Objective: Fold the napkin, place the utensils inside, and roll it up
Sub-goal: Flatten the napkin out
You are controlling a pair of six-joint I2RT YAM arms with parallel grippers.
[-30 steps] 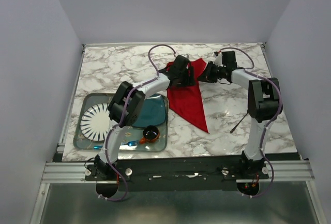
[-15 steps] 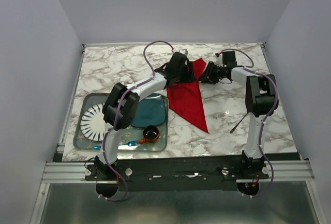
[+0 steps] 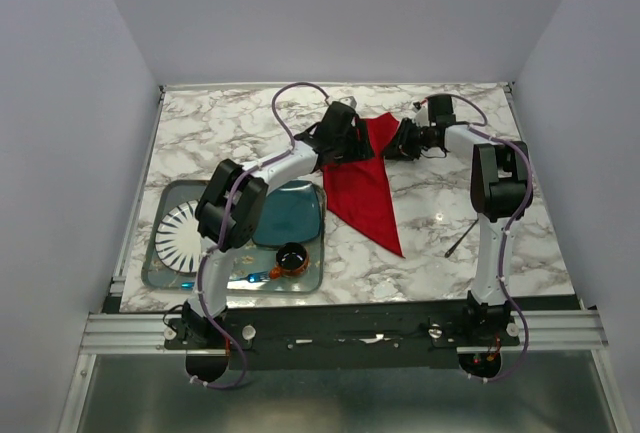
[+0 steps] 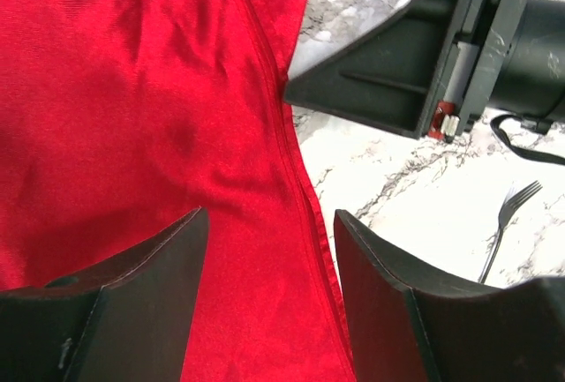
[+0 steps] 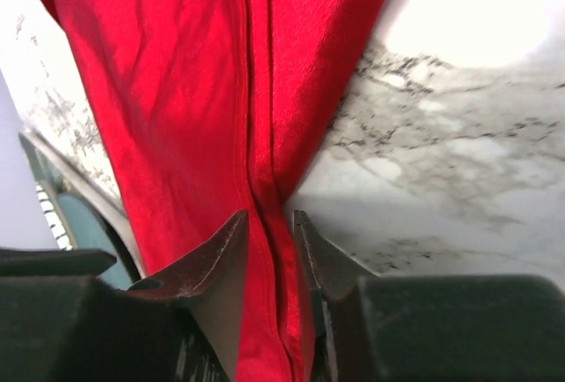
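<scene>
1. Grey-veined marble table [image 3: 230,123]; plain pale walls [image 3: 330,13] around.
2. Red napkin [image 3: 368,193] lies centre-far, long axis far-to-near, tip pointing near-right; fork [image 3: 460,241] well apart to its right.
3. Left gripper [image 4: 269,228] released above the cloth; right gripper [image 5: 267,232] straddles the hem; whether it pinches, cannot tell.

Hidden from above under left gripper [image 4: 269,223] and right gripper [image 5: 265,223]: napkin [image 3: 365,193] far edge. Cut off by wrist-view edges: most of napkin. Behind a finger [image 4: 397,311]: fork [image 4: 500,230] handle end. Unclear: any pinch on hem by right jaws.

place: robot lab | cues: bare walls [image 3: 60,103], aluminium rail [image 3: 560,330]
</scene>
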